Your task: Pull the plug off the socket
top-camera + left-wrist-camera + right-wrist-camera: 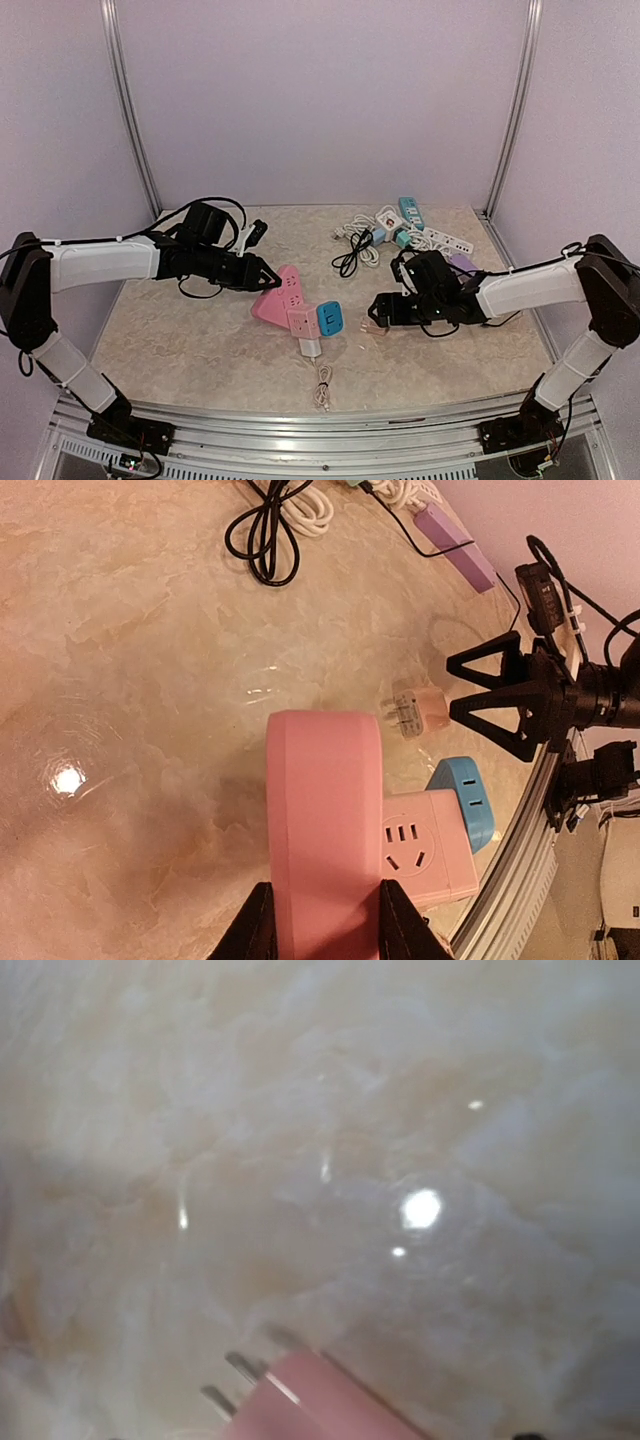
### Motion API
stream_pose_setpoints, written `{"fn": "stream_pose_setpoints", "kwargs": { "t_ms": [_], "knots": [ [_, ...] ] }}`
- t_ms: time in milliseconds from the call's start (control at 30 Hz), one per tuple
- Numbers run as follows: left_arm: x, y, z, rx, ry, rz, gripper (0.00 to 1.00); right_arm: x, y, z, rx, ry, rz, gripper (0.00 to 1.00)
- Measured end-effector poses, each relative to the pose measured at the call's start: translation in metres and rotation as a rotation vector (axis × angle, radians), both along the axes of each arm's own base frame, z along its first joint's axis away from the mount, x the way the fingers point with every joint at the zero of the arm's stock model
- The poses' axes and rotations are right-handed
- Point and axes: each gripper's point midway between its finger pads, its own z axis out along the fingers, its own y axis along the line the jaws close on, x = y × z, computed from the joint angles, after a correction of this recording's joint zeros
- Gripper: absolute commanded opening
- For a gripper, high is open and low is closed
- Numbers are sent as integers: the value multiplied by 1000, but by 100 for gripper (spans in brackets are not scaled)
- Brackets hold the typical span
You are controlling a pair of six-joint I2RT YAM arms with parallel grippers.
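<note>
The pale pink plastic plug [420, 712] lay loose on the beige marble-patterned surface [150, 680], out of the pink plastic socket block [325, 820] and apart from it. We saw a small boxy body with rounded corners and flat metal prongs standing out from one end face.

In the left wrist view its long axis ran along the 9-to-3 line, with the prongs toward 9 o'clock and the body end toward 3 o'clock, where the right hand [453, 688] was. In the right wrist view the plug [310, 1405] sat at the bottom edge, prongs aimed at about 10 o'clock and the body running toward 4 o'clock. In the top view it was small, with its prongs pointing left. It lay at 3 o'clock from the blue plastic adapter [329, 318], which sat against the socket block.

The right hand's black fingers stood wide apart and held nothing. The plug lay just beyond their tips, close beside one of them, and we could not tell whether they touched. The left hand [325, 925] was narrowed onto the socket block, one finger on each long side.
</note>
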Motion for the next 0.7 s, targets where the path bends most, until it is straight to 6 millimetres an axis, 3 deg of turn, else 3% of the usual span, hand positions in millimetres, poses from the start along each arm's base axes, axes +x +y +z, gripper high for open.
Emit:
{"fn": "stream_pose_setpoints", "kwargs": {
  "t_ms": [200, 333, 533, 700],
  "knots": [
    [-1, -2, 4, -12, -13, -14, 6, 1, -9, 31, -15, -81, 3, 85],
    [-3, -3, 9, -27, -35, -31, 6, 0, -8, 68, 21, -170, 49, 86],
    [-10, -8, 25, -61, -91, -76, 6, -9, 15, 122, 121, -276, 204, 86],
    [-22, -15, 40, -108, -144, -134, 7, -20, 39, 153, 214, -327, 349, 85]
  ]
}}
